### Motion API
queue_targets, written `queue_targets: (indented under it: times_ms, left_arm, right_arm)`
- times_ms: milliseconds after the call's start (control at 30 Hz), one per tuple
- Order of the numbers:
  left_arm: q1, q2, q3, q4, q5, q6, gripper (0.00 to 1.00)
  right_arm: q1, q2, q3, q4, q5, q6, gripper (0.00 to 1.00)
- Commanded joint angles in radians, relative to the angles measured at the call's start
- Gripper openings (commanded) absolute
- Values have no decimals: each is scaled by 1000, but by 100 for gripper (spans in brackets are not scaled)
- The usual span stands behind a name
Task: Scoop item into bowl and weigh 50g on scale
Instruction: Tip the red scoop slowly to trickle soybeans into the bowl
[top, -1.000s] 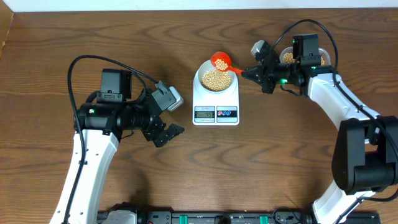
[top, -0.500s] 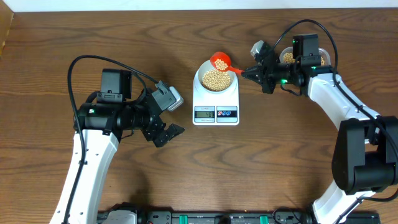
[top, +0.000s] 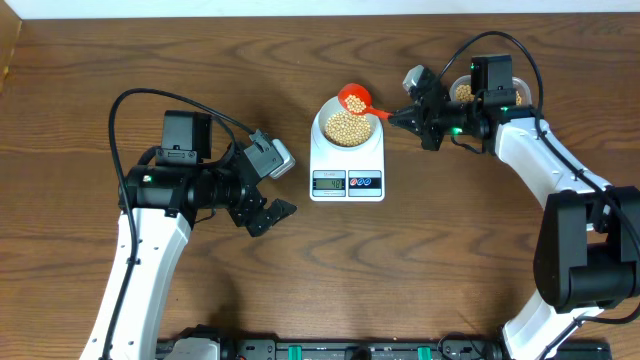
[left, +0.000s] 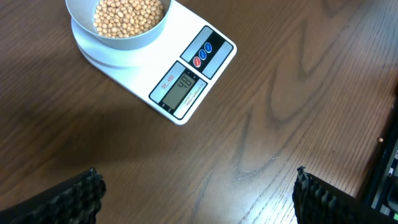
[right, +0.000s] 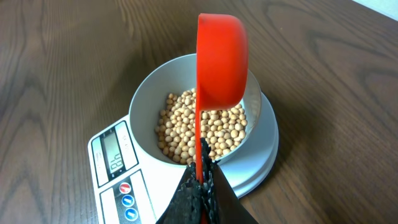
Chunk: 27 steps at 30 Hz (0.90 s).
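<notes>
The pale bowl (top: 347, 127) sits on the white scale (top: 347, 180) and holds a pile of tan beans (top: 347, 126). The bowl (right: 144, 102), the beans (right: 205, 129) and the scale (right: 118, 186) also show in the right wrist view. My right gripper (top: 400, 117) is shut on the handle of a red scoop (top: 354, 98), whose cup is tipped on edge over the bowl's far rim (right: 221, 62). My left gripper (top: 272, 213) is open and empty, left of and below the scale. The left wrist view shows the scale's display (left: 183, 87), which reads about 48, and the bowl (left: 118, 38).
A second container with beans (top: 463, 92) stands at the back right behind the right arm. Cables run over both arms. The table's back edge is near the top of the overhead view.
</notes>
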Motion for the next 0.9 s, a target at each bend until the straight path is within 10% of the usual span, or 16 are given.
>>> queue_targets:
  times_ms: [0,867]
  left_arm:
    - [4,-11,24,-6,6,16,99]
    - [4,-11,24,-6,6,16,99]
  right_arm:
    - [6,8,-1,5,-21,-18,1]
    - [6,0,-1,-2,0,-18,1]
